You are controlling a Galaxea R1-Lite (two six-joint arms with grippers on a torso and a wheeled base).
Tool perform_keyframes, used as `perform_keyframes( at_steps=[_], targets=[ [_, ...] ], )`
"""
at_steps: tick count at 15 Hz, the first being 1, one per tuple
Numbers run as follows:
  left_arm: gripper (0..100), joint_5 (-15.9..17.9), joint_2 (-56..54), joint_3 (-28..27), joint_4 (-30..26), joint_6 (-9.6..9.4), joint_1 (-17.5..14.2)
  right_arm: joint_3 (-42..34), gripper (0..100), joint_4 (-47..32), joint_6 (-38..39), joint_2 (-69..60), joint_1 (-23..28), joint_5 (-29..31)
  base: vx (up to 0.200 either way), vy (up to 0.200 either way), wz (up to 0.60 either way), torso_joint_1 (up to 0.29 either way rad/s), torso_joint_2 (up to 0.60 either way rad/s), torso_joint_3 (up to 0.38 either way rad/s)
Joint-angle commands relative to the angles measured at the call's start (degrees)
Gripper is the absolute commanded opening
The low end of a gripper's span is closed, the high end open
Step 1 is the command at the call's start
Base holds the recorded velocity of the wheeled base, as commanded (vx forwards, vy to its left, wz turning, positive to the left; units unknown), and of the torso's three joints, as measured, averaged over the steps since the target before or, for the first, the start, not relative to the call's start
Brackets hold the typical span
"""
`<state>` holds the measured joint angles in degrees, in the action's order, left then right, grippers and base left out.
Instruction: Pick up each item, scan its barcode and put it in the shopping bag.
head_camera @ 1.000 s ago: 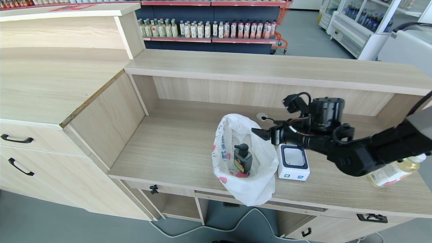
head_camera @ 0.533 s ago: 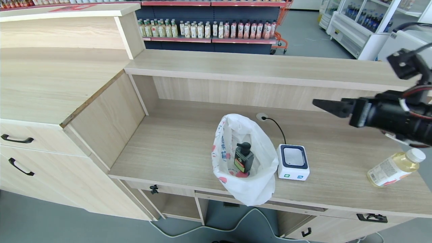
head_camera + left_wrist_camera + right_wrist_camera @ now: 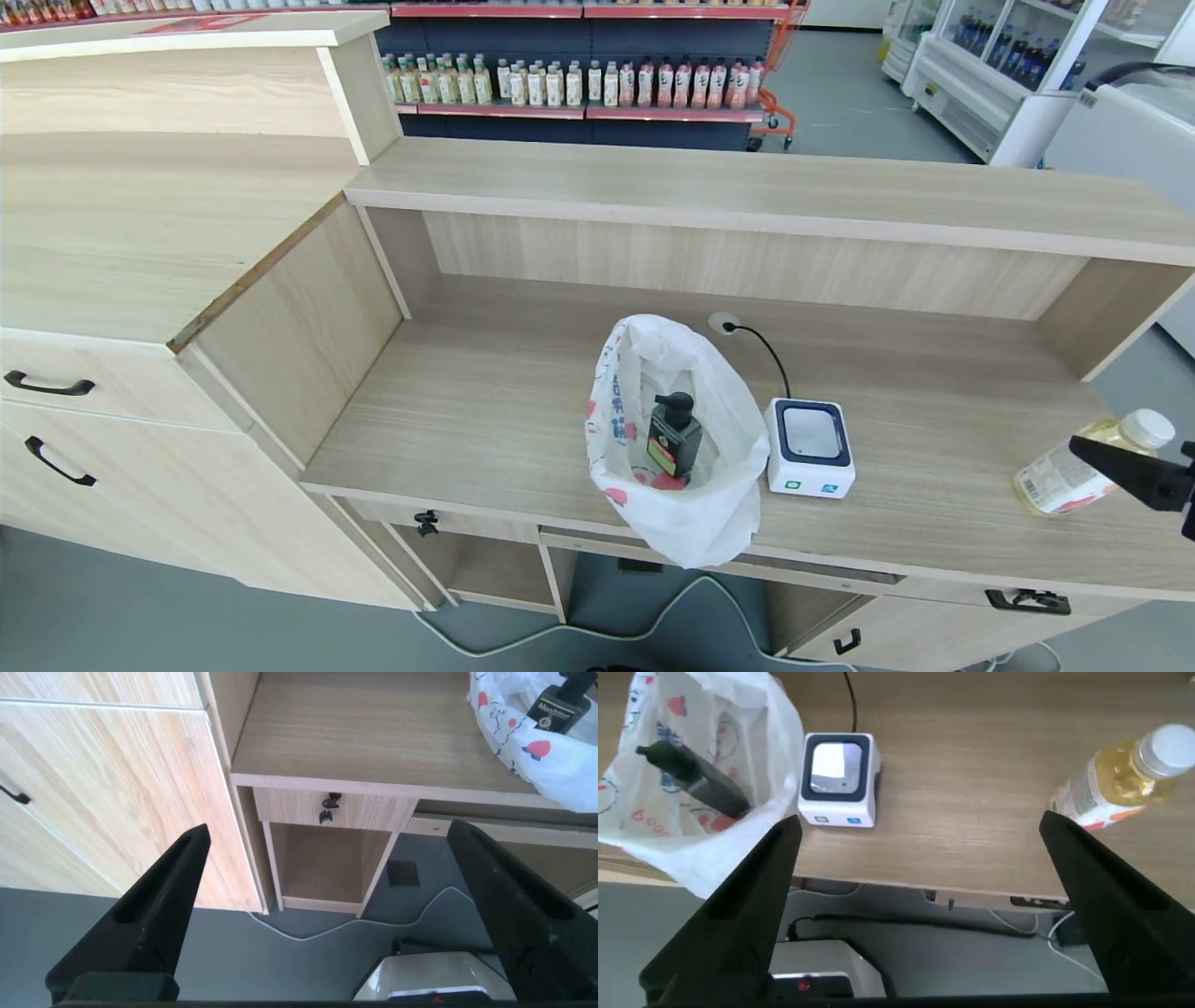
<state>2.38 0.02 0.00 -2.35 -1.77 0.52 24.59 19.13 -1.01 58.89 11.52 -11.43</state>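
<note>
Right pincer spread wide, empty, near clear white-capped bottle of yellow liquid standing at right end of light wooden counter, likely next pick. Black pump bottle already in white plastic shopping bag.

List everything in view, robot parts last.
shopping bag: one, white with red and blue print, open at the counter's front edge.
pump bottle: one, black, inside the bag.
scanner: one, white with dark top, beside the bag.
drink bottle: one, yellowish, white cap, standing at the counter's right end.
counter: one, light wood.
left gripper: one, black, open, off the counter's front left.
right gripper: one, black, open, near the drink bottle.
</note>
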Motion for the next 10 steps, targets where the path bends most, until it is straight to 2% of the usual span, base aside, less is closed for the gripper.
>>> perform_keyframes(
  at_steps=[1, 3, 5, 8, 10],
  targets=[
    [100, 0.0, 0.0, 0.0, 0.0, 0.01, 0.0, -3.8, 100, 0.3, -0.2, -1.9, 3.9, 0.1, 0.000, -0.200, 0.00, -0.002, 0.00, 0.002],
    [100, 0.0, 0.0, 0.0, 0.0, 0.01, 0.0, -6.7, 100, 0.3, -2.1, -2.2, 7.7, 0.3, 0.000, -0.200, 0.00, 0.000, 0.00, 0.000],
    [100, 0.0, 0.0, 0.0, 0.0, 0.01, 0.0, -9.6, 100, 0.4, -8.7, -1.3, 16.2, 0.0, 0.000, -0.200, 0.00, 0.005, 0.00, 0.000],
    [100, 0.0, 0.0, 0.0, 0.0, 0.01, 0.0, -10.3, 100, 0.5, -9.5, -1.1, 17.6, -0.5, 0.000, -0.200, 0.00, 0.004, 0.00, 0.002],
    [100, 0.0, 0.1, 0.0, 0.0, 0.10, 0.0, -9.7, 100, 0.6, -8.9, -1.1, 17.3, -3.5, 0.000, -0.200, 0.00, 0.005, 0.00, 0.002]
  ],
)
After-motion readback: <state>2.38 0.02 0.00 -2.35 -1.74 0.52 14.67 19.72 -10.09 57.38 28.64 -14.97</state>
